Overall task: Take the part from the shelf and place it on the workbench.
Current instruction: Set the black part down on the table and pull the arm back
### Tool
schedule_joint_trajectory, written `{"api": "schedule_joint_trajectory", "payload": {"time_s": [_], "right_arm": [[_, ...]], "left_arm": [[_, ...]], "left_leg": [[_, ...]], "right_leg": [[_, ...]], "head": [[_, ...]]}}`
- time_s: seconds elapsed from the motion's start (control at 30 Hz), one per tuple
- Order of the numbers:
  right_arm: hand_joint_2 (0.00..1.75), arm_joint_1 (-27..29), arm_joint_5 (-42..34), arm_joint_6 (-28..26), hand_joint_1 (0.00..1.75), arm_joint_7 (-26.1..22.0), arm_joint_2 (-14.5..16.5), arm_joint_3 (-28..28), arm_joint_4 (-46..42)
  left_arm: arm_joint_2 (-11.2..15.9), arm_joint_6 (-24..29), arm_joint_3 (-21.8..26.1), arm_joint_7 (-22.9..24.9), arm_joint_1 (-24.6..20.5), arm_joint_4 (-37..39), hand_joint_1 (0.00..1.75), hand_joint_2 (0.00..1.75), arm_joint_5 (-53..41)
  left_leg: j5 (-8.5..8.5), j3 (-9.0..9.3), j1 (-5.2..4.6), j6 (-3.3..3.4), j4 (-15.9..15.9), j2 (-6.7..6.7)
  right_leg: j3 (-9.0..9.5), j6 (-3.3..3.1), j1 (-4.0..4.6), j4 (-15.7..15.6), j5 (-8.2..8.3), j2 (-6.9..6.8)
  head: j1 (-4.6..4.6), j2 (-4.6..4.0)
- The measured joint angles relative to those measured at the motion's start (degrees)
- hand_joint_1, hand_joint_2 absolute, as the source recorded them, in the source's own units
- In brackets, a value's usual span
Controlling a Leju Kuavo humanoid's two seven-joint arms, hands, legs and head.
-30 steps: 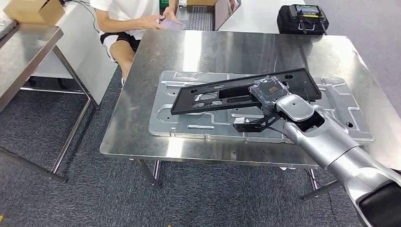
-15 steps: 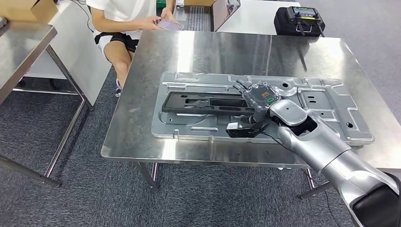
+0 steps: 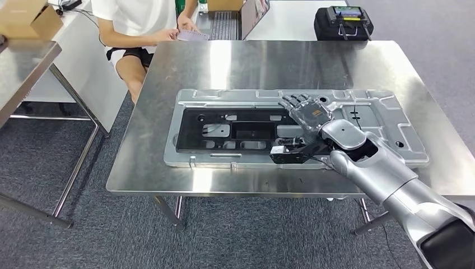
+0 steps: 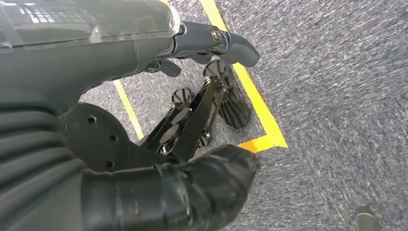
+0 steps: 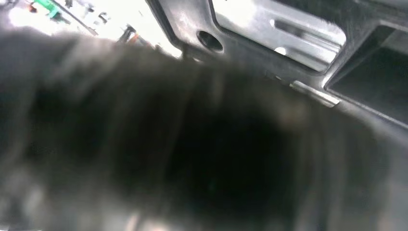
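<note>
So the black part (image 3: 246,131) had come all the way down since a second ago — back then it was tilted up off the silver tray, half a second ago it was nearly flat, and now it lay flat inside the grey metal tray (image 3: 386,120) on the steel table (image 3: 252,61). The whole view had also slid a bit, so the camera moved too.

In the head view the right robot hand (image 3: 305,112) sat on top of the part's right end, fingers stretched out flat and pointing away from the robot, nothing wrapped in them — looked let go rather than grasping, though it was still touching or right on the part. The right wrist view was mostly a dark blur up close, but it did show something the head view didn't: a close look at the black part's frame (image 5: 365,62) with a shiny metal panel (image 5: 284,24) of the tray showing through an opening.

The left robot hand (image 4: 159,120) showed up in its own wrist view, hanging over grey carpet (image 4: 337,72) with yellow floor tape (image 4: 262,115) — thumb and fingers apart, holding nothing.

At the far side of the table a person (image 3: 140,22) sat with a phone-like thing, and a black controller case (image 3: 343,21) sat beyond the table's far edge.
</note>
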Motion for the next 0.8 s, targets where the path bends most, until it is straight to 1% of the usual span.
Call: {"api": "schedule_joint_trajectory", "payload": {"time_s": [0.03, 0.2, 0.33, 0.37, 0.6, 0.8], "right_arm": [[0.00, 0.06, -0.09, 0.00, 0.00, 0.00, 0.00, 0.00, -0.01], [0.00, 0.14, -0.46, 0.02, 0.00, -0.02, -0.02, 0.00, 0.01], [0.00, 0.08, -0.57, 0.39, 0.00, 0.02, -0.44, 0.00, -0.02], [0.00, -0.02, -0.60, 0.51, 0.00, 0.06, -0.62, 0.00, -0.01], [0.00, -2.47, -0.63, 1.31, 0.00, 0.20, -1.45, 0.00, 0.09], [0.00, -4.06, -0.44, 1.70, 0.00, 0.70, -1.52, 0.00, 0.20]], "left_arm": [[0.03, -0.02, 0.01, -0.01, 0.01, 0.00, 0.00, 0.00, 0.03], [0.21, -0.13, 0.01, -0.05, 0.06, 0.00, 0.00, 0.00, 0.04], [0.22, -0.45, 0.02, -0.10, 0.08, 0.00, 0.00, 0.00, -0.15], [0.22, -0.55, 0.01, -0.13, 0.08, 0.00, 0.00, 0.00, -0.18], [0.22, -0.90, 0.01, -0.19, 0.12, 0.01, 0.00, 0.00, -0.28], [0.22, -1.24, 0.01, -0.17, 0.11, 0.02, 0.00, 0.00, -0.33]], "left_leg": [[0.08, 0.06, 0.05, -0.38, -0.07, 0.01], [0.36, 0.19, 0.16, -0.81, -0.33, 0.01], [0.44, 0.18, 0.28, -1.49, -0.39, 0.01], [0.45, 0.17, 0.29, -1.57, -0.39, 0.01], [0.45, 0.06, 0.25, -1.64, -0.26, -0.01], [0.42, -0.09, 0.20, -1.68, -0.15, -0.01]], "right_leg": [[-0.03, -0.11, 0.03, 0.06, -0.01, 0.00], [-0.11, -0.49, 0.17, 0.23, -0.05, -0.04], [-0.12, -0.60, 0.27, 0.27, -0.01, -0.04], [-0.12, -0.61, 0.28, 0.27, 0.00, -0.04], [-0.12, -0.62, 0.25, 0.27, 0.03, -0.10], [-0.18, -0.58, 0.18, 0.27, 0.06, -0.10]], "head": [[-0.02, 0.01], [-0.02, 0.00], [-0.02, 0.01], [-0.02, 0.00], [-0.02, 0.00], [-0.02, 0.00]]}}
